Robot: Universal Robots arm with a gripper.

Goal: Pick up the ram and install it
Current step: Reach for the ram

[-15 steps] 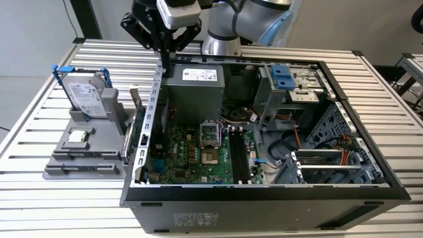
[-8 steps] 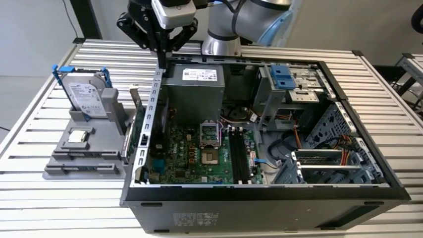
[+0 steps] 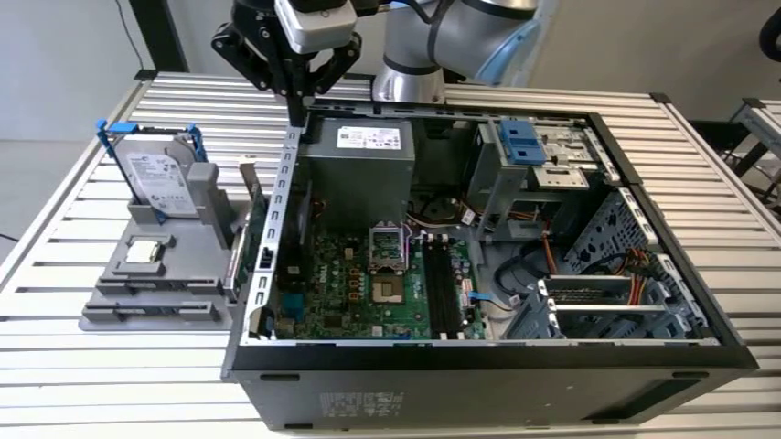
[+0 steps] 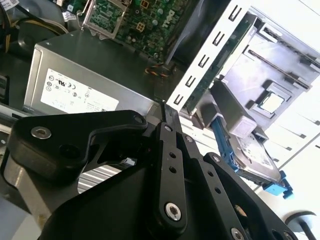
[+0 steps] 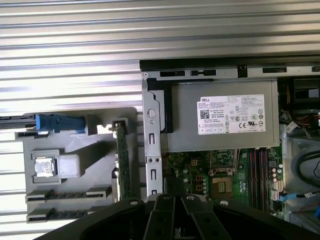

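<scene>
"One ram (image 5: 122, 160)?"
"One. Thin green stick, on edge in the grey holder (image 5: 95, 150), just beside the computer case (image 5: 152, 125). One hard drive (image 3: 163, 178), one chip (image 3: 146, 249)."
"Gripper (image 3: 298, 112)?"
"Closed, empty, over the case's corner."

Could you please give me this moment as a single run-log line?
task: install ram | end effector: shut, empty, above wall of computer case | ram: upright in gray holder, beside case

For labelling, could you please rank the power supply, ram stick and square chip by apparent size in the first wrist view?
1. Power supply, clearly largest.
2. Ram stick, long but seen edge-on.
3. Square chip; its area looks close to the stick's, so this order is unsure.
</scene>
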